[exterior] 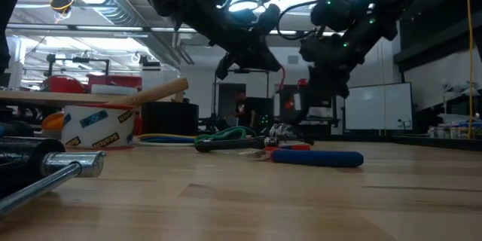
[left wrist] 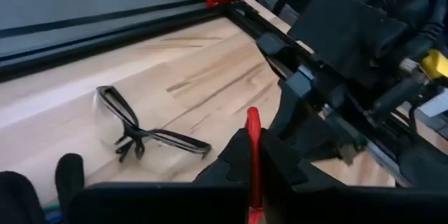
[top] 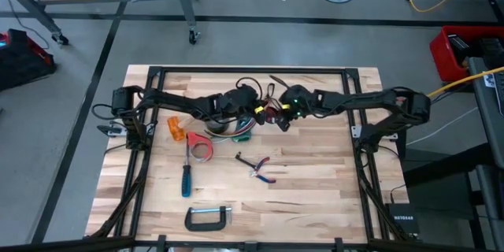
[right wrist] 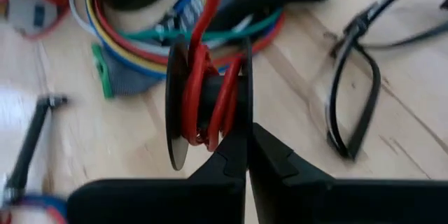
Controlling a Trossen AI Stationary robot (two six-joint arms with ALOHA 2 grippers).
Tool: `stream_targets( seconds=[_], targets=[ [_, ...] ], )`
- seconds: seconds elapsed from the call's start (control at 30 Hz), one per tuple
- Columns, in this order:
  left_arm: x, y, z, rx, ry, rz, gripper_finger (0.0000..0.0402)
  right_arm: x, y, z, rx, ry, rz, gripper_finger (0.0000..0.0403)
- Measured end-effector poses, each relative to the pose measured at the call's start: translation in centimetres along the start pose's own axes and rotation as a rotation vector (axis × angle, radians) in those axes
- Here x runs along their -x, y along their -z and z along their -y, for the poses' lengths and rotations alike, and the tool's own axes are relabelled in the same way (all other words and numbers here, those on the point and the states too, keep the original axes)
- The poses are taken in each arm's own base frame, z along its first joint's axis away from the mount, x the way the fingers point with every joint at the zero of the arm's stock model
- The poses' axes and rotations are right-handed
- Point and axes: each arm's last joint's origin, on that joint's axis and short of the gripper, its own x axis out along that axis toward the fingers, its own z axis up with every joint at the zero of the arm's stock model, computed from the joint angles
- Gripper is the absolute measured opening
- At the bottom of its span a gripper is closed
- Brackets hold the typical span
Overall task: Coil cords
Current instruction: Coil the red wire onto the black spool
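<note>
A small black spool point(right wrist: 203, 98) with a red cord point(right wrist: 199, 77) wound on it is held over the table's far middle. My right gripper point(right wrist: 246, 140) is shut on the spool and also shows in the high view point(top: 282, 116). My left gripper point(left wrist: 253, 157) is shut on the free run of red cord point(left wrist: 253, 122), close beside the right gripper in the high view point(top: 258, 110). A bundle of coloured wires point(right wrist: 140, 56) lies on the table beneath the spool. My left gripper pinches the red cord point(left wrist: 253, 129) between its two shut fingers. The cord comes straight out past the fingertips toward the right gripper. My right gripper pinches the rim of one spool flange point(right wrist: 246, 105) between its two fingers. The spool stands on edge past the fingertips, and the cord leaves it point(right wrist: 210, 14) straight toward the left gripper.
Safety glasses point(top: 276, 87) lie just beyond the grippers. Nearer on the table lie red-handled pliers point(top: 256, 165), a blue screwdriver point(top: 187, 179), a black C-clamp point(top: 209, 218), a red roll point(top: 201, 146) and an orange object point(top: 176, 128).
</note>
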Motion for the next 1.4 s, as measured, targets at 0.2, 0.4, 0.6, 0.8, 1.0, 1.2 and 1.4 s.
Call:
stream_targets(
  seconds=[0.2,0.4,0.6,0.8,1.0,1.2,1.4],
  targets=[
    [0.3,0.4,0.8,-0.004,0.028,-0.008,0.0,-1.0,-1.2,-0.1,-0.041,-0.004,0.149,0.0005],
    [0.6,1.0,1.6,-0.026,0.051,-0.029,0.0,-1.1,-2.5,-0.5,-0.096,-0.047,0.284,0.0005],
    [1.1,2.1,2.4,-0.091,0.056,-0.086,0.0,-0.9,-3.3,-0.2,-0.119,-0.043,0.371,0.0005],
    [1.4,3.1,2.6,-0.147,-0.002,-0.13,0.0,-0.6,-3.9,0.9,-0.165,-0.09,0.388,0.0005],
    [1.7,3.8,2.6,-0.189,-0.043,-0.171,0.0,-0.4,-4.2,1.9,-0.171,-0.232,0.34,0.0005],
    [2.0,4.4,3.0,-0.21,-0.051,-0.195,0.0,0.1,-4.4,3.0,-0.188,-0.424,0.264,0.0005],
    [2.5,5.0,3.6,-0.232,-0.071,-0.198,0.0,1.3,-4.7,4.3,-0.199,-0.579,0.217,0.0005]
  ],
)
